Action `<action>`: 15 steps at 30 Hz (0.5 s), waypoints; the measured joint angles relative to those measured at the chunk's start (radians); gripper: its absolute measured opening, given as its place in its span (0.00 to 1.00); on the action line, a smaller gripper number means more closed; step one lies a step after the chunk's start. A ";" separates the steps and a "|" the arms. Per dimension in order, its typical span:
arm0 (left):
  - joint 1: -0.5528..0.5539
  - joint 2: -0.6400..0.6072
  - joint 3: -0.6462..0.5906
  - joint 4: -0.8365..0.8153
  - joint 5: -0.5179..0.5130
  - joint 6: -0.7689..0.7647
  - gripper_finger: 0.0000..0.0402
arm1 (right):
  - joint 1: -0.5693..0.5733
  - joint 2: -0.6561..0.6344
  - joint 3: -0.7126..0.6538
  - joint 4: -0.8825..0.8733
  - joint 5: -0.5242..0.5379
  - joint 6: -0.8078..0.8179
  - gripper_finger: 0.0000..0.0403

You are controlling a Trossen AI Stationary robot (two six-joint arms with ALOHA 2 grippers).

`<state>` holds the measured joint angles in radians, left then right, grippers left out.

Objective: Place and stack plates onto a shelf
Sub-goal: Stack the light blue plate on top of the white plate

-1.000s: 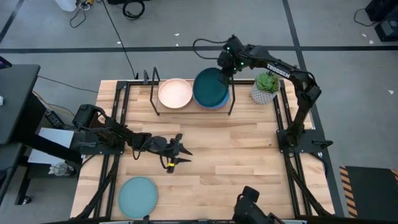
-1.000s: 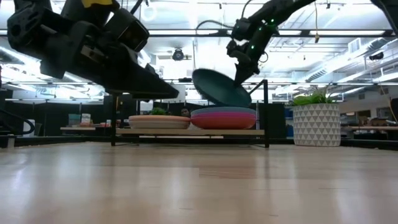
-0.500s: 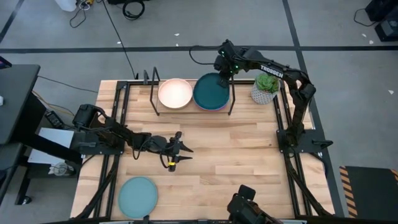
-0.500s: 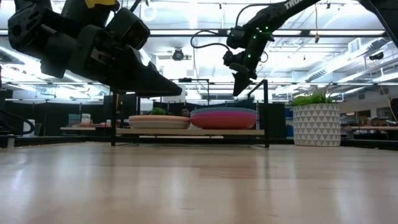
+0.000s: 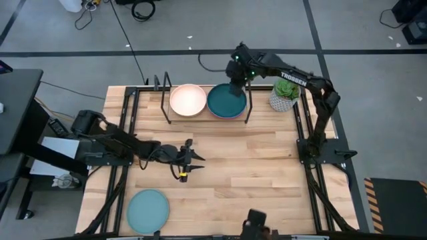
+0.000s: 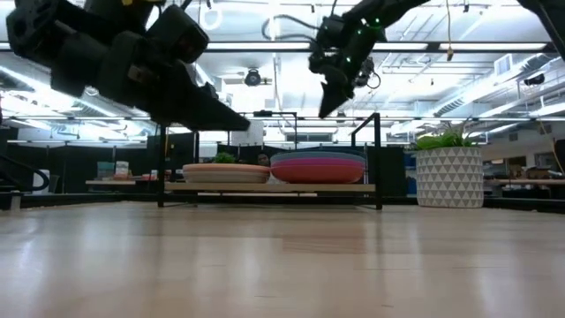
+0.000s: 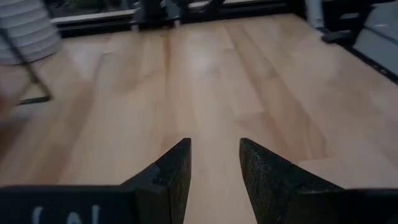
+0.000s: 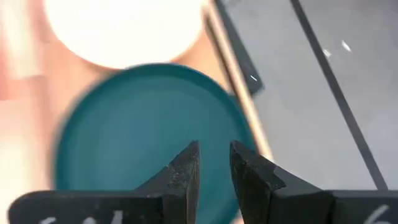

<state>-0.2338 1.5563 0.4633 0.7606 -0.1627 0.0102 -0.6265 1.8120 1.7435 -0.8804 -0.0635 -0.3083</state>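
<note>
The dark teal plate (image 5: 225,101) (image 8: 149,124) lies flat on top of the right stack (image 6: 318,166) on the shelf (image 6: 265,187). The cream plate (image 5: 187,100) (image 8: 118,25) tops the left stack (image 6: 226,172). My right gripper (image 5: 233,84) (image 6: 325,110) (image 8: 214,152) hangs open above the dark teal plate's far side, clear of it. A light teal plate (image 5: 147,211) lies flat near the table's near left corner. My left gripper (image 5: 193,159) (image 7: 214,152) is open and hovers above bare tabletop left of centre.
A potted plant in a white patterned pot (image 5: 285,93) (image 6: 448,172) stands just right of the shelf. The shelf's black wire end frames (image 5: 249,107) rise beside the stacks. Bare wood lies between the shelf and the near edge.
My right gripper let go of the dark teal plate. The plate went from tilted over the right stack to lying flat on it. The gripper then shifted slightly toward the table's left. My left gripper stayed nearly in place.
</note>
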 joint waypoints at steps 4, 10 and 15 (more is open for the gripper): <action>0.001 -0.126 0.000 -0.192 -0.076 -0.044 0.36 | 0.086 -0.019 -0.061 0.080 -0.015 -0.001 0.23; 0.001 -0.262 0.013 -0.457 -0.088 -0.156 0.36 | 0.210 -0.046 -0.170 0.229 -0.006 0.001 0.23; -0.007 -0.295 0.090 -0.736 -0.066 -0.293 0.36 | 0.309 -0.061 -0.278 0.355 0.011 0.013 0.23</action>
<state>-0.2406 1.2610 0.5536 0.0242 -0.2282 -0.2827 -0.3174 1.7513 1.4657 -0.5253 -0.0521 -0.2952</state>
